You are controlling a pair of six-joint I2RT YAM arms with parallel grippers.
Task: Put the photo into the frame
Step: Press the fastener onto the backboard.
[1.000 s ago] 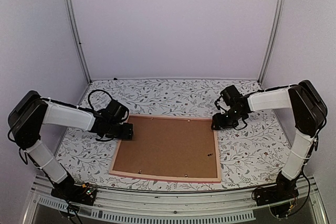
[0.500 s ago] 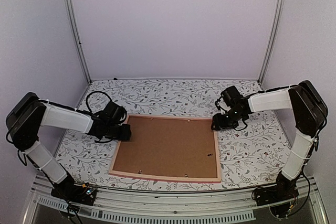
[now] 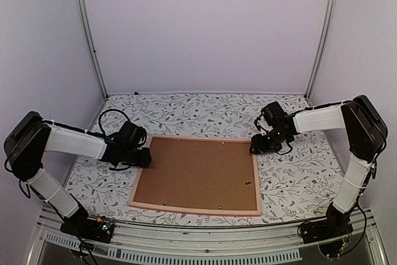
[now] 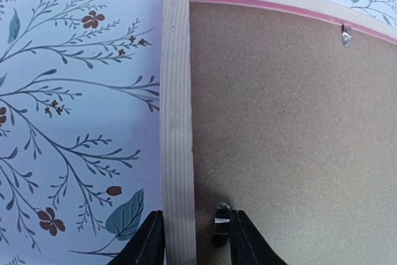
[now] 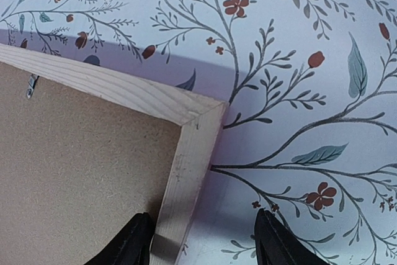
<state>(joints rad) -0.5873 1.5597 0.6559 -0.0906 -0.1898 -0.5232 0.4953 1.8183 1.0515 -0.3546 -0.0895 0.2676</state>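
The frame [image 3: 198, 211] lies back up in the middle of the table [image 3: 291, 178], with the brown backing board [image 3: 198, 172] in it. The left gripper [image 4: 197, 231] straddles the frame's left rail; whether it clenches, I cannot tell. The right gripper [image 5: 200, 234] stands released around the frame's far right corner.

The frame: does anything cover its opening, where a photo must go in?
Yes. The brown backing board fills the back of the frame, with small metal clips at its edge. It would block a photo; no photo is in view.
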